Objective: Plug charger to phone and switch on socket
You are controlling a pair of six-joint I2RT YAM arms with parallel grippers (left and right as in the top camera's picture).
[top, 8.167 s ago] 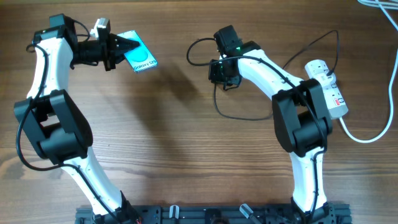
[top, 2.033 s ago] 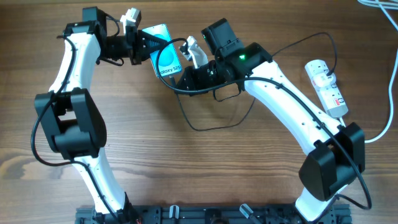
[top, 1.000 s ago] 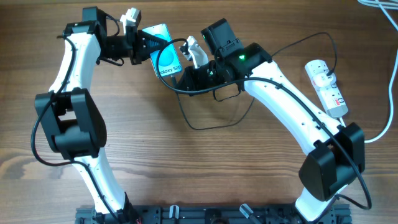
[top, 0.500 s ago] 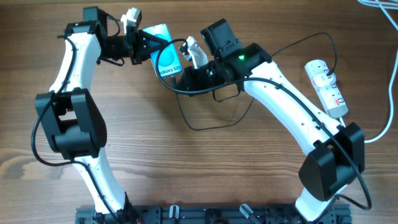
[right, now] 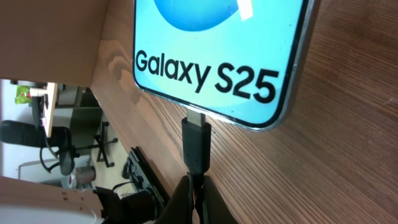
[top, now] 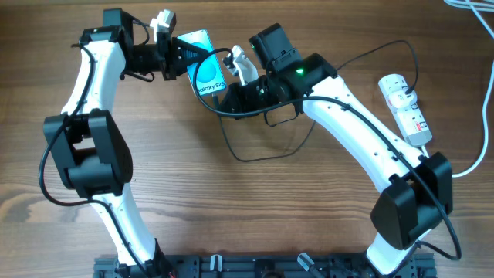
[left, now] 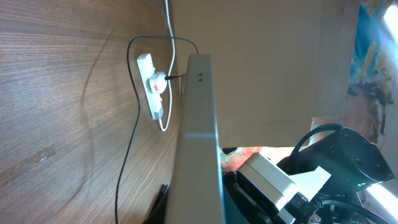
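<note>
My left gripper (top: 184,59) is shut on the phone (top: 204,69), light blue screen with "Galaxy S25" text, and holds it above the table at the back. In the left wrist view the phone (left: 198,143) shows edge-on. My right gripper (top: 231,94) is shut on the charger cable (top: 262,150) just behind its black connector tip (right: 196,149). The tip is right at the phone's bottom edge (right: 236,68). The cable runs across the table to a white plug (top: 402,96) in the socket (top: 407,112), a white power strip with red switches at the right.
The socket's thick white cord (top: 463,166) loops off the right edge. Another thin white cord (top: 469,11) lies at the back right corner. The black cable forms a loop on the wooden table (top: 231,216) under my right arm.
Since eight seconds ago both arms came together, bringing the phone and the connector to meet. Over the last two seconds nothing has visibly moved.
</note>
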